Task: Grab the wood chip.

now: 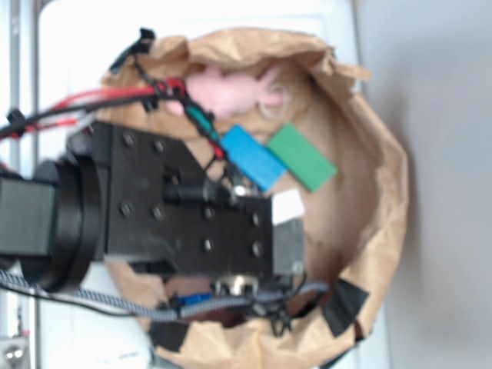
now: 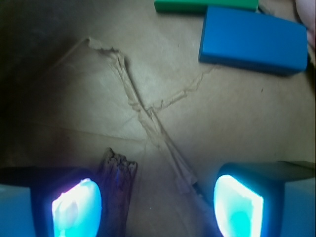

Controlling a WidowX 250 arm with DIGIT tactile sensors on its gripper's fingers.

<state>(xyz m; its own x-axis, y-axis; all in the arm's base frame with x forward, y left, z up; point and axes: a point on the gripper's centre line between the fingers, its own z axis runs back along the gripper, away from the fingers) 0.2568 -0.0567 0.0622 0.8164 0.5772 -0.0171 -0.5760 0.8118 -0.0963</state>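
Between the two glowing fingertips point(image 2: 76, 212) of the gripper point(image 2: 158, 210), which stand wide apart with nothing clamped, the creased brown paper floor point(image 2: 222, 128) of the bag lies bare on the right, while the wood chip point(image 2: 117, 190) sits just beside the left pad, its long axis running up and down the wrist view and its ragged end pointing away from the camera. Farther off lie the blue block point(image 2: 253, 39) and, beyond it, the green block point(image 2: 205, 5). From outside, the black wrist housing point(image 1: 184, 204) covers the left and middle of the paper bag point(image 1: 384, 192), with a pink plush toy point(image 1: 231, 88) at its far rim.
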